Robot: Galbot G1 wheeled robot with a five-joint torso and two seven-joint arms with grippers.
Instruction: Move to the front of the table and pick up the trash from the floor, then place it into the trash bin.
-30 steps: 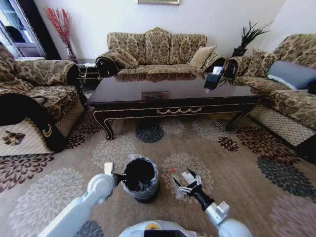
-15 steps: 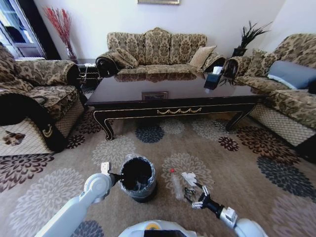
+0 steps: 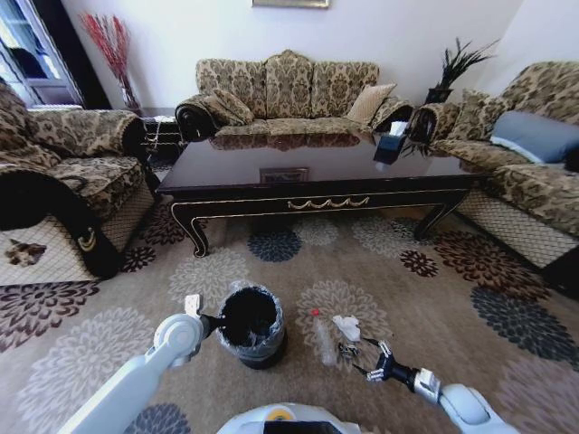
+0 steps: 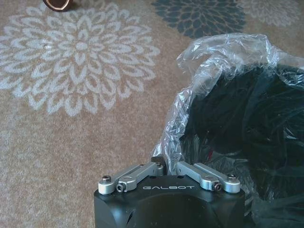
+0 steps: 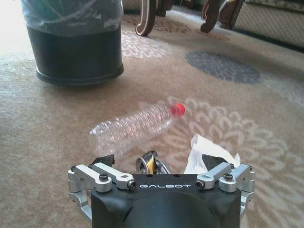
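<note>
Clear plastic bottle (image 5: 133, 127) lies crosswise just ahead of my right gripper (image 5: 161, 164), fingers spread; left gripper (image 4: 166, 164) pinches bin liner (image 4: 209, 71).

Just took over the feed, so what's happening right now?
The robot faces the table. Its left pincer is shut on the bin's liner at the rim. The right pincer is low over the carpet, open, beside the trash: the bottle, paper wad and a small scrap all lie on the floor, none picked up yet.
</note>
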